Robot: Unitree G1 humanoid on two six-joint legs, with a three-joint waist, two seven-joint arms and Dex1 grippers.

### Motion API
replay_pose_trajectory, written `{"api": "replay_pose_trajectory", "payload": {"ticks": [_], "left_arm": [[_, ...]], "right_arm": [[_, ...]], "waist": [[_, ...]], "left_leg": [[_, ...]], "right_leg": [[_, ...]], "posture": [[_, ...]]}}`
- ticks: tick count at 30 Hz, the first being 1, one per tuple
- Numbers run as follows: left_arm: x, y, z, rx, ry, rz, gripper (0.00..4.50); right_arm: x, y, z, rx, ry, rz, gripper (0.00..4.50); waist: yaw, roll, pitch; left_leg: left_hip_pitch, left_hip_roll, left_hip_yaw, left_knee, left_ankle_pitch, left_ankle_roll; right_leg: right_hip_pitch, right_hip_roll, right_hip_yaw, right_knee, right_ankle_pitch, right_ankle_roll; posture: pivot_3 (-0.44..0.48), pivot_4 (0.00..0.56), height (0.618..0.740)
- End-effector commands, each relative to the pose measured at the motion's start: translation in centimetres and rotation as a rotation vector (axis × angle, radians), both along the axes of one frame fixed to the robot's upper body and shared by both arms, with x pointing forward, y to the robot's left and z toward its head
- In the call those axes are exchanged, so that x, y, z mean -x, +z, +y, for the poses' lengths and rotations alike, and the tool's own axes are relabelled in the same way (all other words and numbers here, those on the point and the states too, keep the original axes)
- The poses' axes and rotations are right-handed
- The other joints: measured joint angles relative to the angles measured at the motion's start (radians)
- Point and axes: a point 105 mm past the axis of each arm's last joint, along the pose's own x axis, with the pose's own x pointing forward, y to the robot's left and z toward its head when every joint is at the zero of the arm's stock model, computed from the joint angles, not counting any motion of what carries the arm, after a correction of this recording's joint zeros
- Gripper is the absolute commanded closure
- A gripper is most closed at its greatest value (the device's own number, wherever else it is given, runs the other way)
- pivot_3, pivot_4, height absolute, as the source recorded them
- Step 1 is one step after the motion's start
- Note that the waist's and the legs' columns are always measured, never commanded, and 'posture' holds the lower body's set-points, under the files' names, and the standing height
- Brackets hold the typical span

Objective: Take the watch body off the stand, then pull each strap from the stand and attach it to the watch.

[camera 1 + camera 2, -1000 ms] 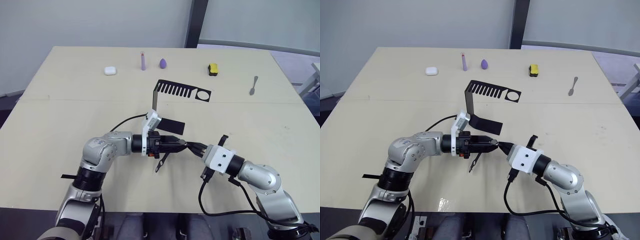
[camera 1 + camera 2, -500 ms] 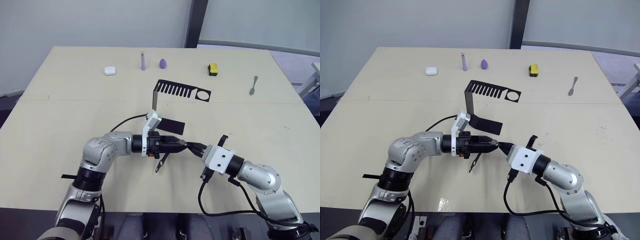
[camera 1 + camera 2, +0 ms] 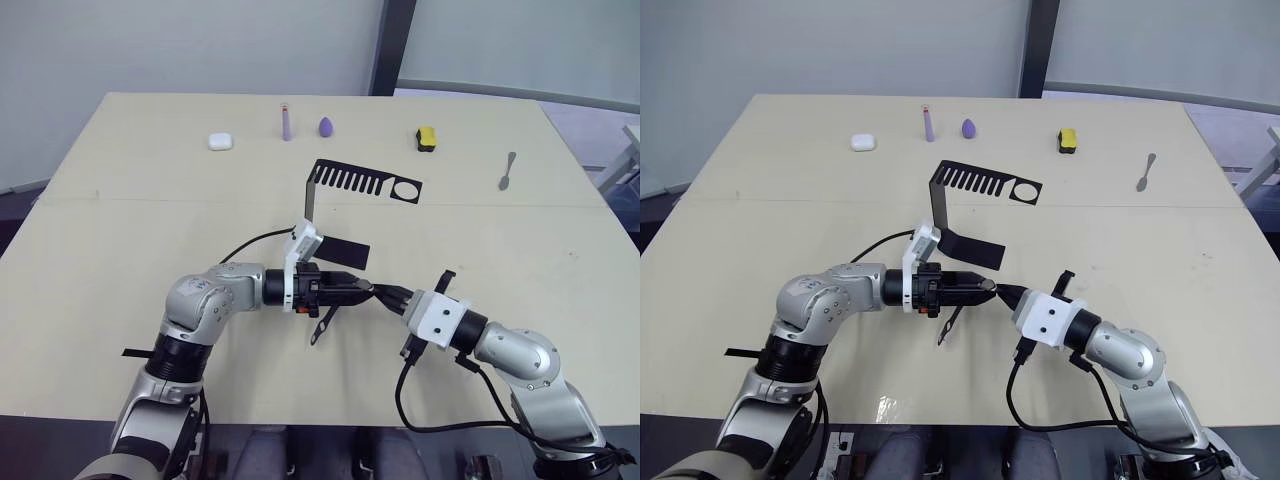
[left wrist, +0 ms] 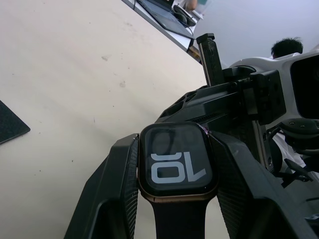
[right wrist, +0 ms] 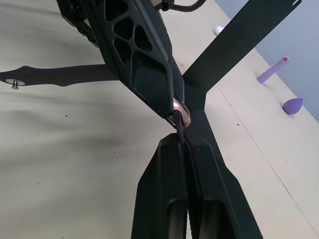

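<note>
My left gripper [image 3: 362, 290] is shut on the watch body [image 4: 175, 160], a small rounded-square case with a dark screen and white marks, held just above the table. One dark strap [image 3: 321, 326] hangs from the case toward the tabletop. My right gripper [image 3: 386, 295] meets it from the other side, shut on a second dark purple strap [image 5: 179, 128]. That strap's end touches the case's rim. The black stand [image 3: 312, 198] sits just behind the grippers, its slotted top arm bare.
Along the table's far edge lie a white earbud case [image 3: 220, 141], a purple stick [image 3: 286, 122], a purple drop-shaped piece [image 3: 326, 126] and a yellow-and-black block [image 3: 426, 137]. A spoon [image 3: 508, 170] lies at the far right. A person's head [image 4: 286, 47] shows beyond the table.
</note>
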Motion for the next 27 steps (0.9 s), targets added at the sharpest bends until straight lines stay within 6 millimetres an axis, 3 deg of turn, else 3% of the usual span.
{"api": "replay_pose_trajectory", "payload": {"ticks": [1, 27], "left_arm": [[2.68, 0.69, -2.79, 0.032, -0.165, -0.03, 2.89], [2.75, 0.55, -2.93, 0.028, -0.165, -0.039, 2.89]], "right_arm": [[1.16, 1.66, 2.65, -0.059, 0.111, -0.067, 4.5], [1.04, 1.44, 2.7, -0.051, 0.108, -0.051, 4.5]], "waist": [[0.0, 0.0, 0.0], [0.0, 0.0, 0.0]], "left_leg": [[0.0, 0.0, 0.0, 0.0, 0.0, 0.0], [0.0, 0.0, 0.0, 0.0, 0.0, 0.0]], "right_leg": [[0.0, 0.0, 0.0, 0.0, 0.0, 0.0], [0.0, 0.0, 0.0, -0.002, 0.0, 0.0]], "posture": [[0.0, 0.15, 0.74], [0.0, 0.15, 0.74]]}}
